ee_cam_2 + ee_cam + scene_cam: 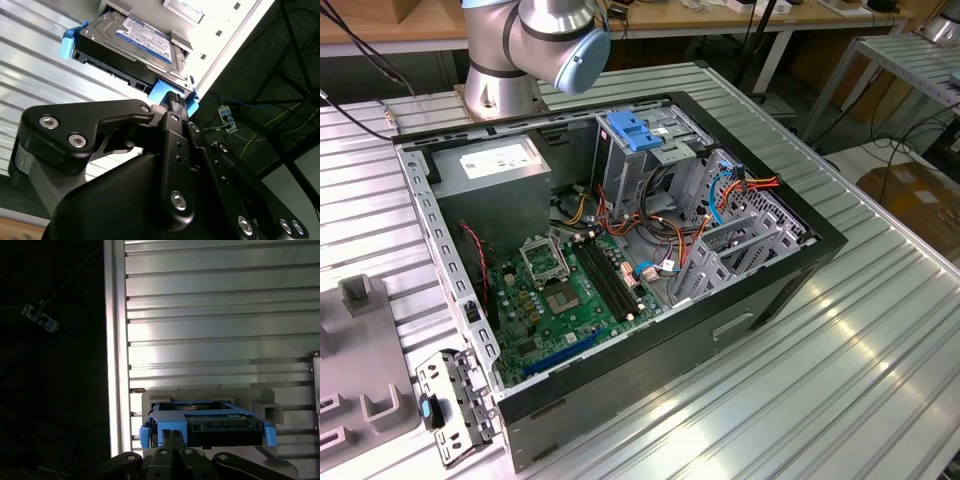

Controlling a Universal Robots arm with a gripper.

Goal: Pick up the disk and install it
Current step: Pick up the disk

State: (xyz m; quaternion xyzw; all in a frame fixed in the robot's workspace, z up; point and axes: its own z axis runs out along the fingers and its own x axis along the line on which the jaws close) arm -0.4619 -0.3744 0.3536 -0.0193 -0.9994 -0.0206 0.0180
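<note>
The disk (135, 42) is a silver hard drive with a white and blue label and blue side rails. It lies in a grey holder (210, 392) on the ribbed metal table, close to the table's edge. It shows edge-on as the disk (220, 426) in the first wrist view. My gripper (173, 97) has its fingers pressed together, their tips right at the blue rail on one end of the disk. They do not pinch the rail. In the first wrist view the gripper (173, 434) sits just in front of that rail.
The open computer case (820, 240) lies on the table in the exterior view, with a motherboard, loose cables, a grey power supply (495, 170), a metal cage topped by a blue bracket (635, 130) and a drive cage (740, 250). The arm's base (535, 40) stands behind it.
</note>
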